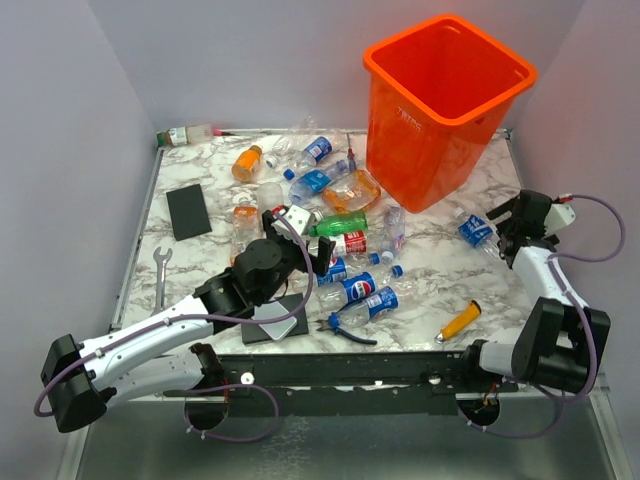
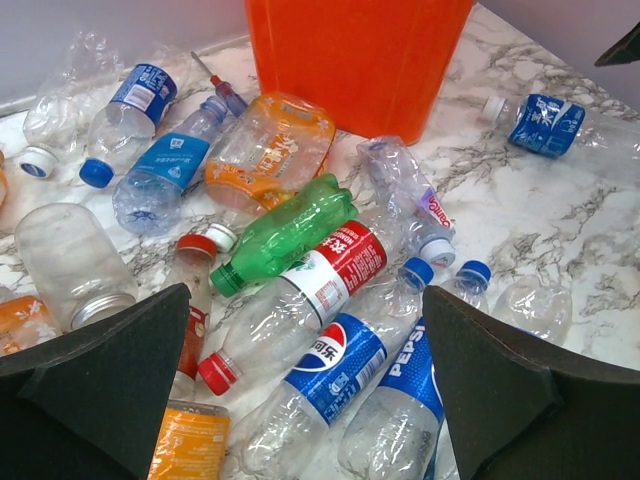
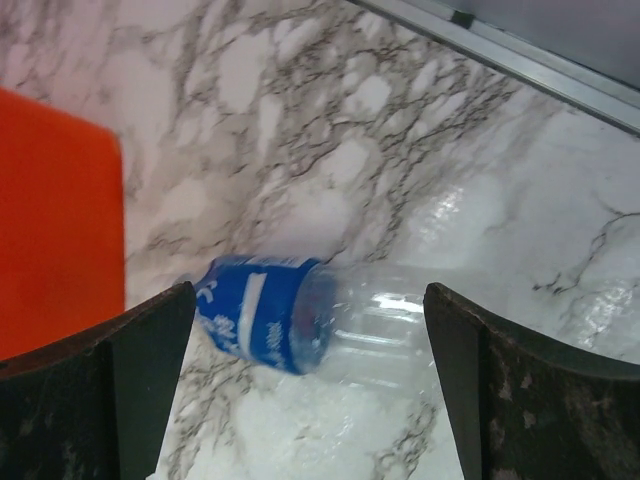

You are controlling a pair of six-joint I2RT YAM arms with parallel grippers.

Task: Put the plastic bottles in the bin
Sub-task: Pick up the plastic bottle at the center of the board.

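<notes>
The orange bin (image 1: 445, 100) stands at the back right and fills the top of the left wrist view (image 2: 360, 60). Several plastic bottles (image 1: 350, 235) lie heaped in the table's middle. My left gripper (image 1: 312, 248) is open and empty above two blue-labelled Pepsi bottles (image 2: 335, 365), with a red-labelled bottle (image 2: 310, 285) and a green bottle (image 2: 285, 228) just beyond. My left gripper (image 2: 305, 400) touches none of them. My right gripper (image 1: 497, 228) is open and empty over a lone clear bottle with a blue label (image 3: 300, 315), right of the bin. That bottle lies below and ahead of the spread jaws of my right gripper (image 3: 310, 390).
An orange-handled screwdriver (image 1: 459, 322) and blue-handled pliers (image 1: 345, 332) lie near the front edge. A black block (image 1: 188, 211) and a wrench (image 1: 161, 272) lie at the left, and a dark pad (image 1: 277, 322) under my left arm. The table's metal rail (image 3: 520, 62) is some way to the right of the lone bottle.
</notes>
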